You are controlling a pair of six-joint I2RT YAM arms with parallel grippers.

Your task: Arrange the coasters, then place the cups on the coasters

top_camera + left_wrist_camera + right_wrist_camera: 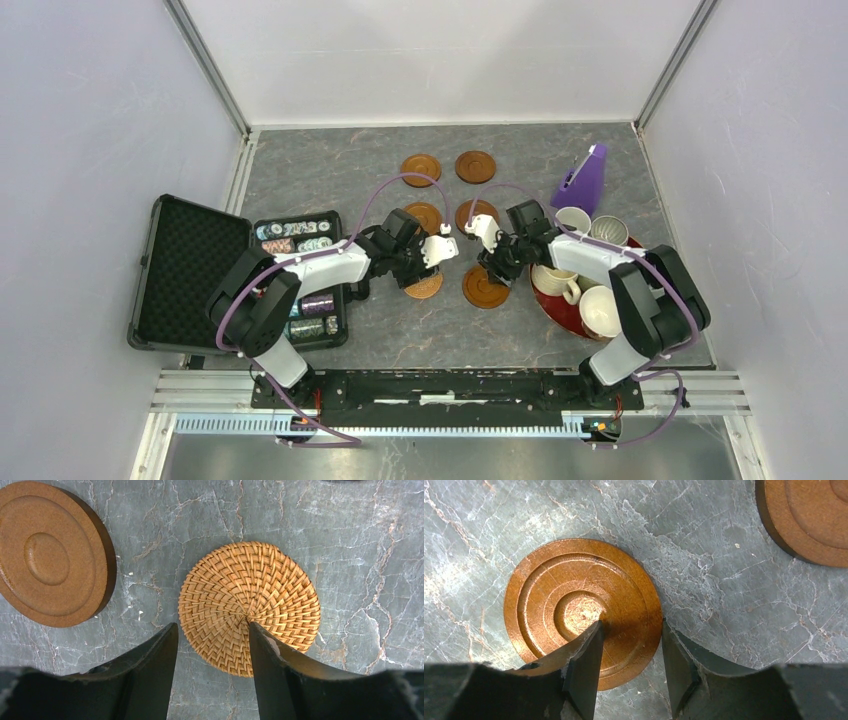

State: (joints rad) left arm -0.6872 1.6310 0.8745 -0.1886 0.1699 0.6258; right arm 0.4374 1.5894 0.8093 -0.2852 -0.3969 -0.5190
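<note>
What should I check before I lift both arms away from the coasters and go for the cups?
1. Six coasters laid in two columns of three, none overlapping: ok.
2. The left pincer open: ok. The jaws stand apart, one over the centre of the woven coaster, one beside its rim.
3. The right pincer open: ok. The jaws stand apart, one near the centre of the copper coaster, one at its rim.
4. Both pincers lifted clear of their coasters: cannot tell.
5. The cups set on coasters: not ok, they stand upright on the red tray.
</note>
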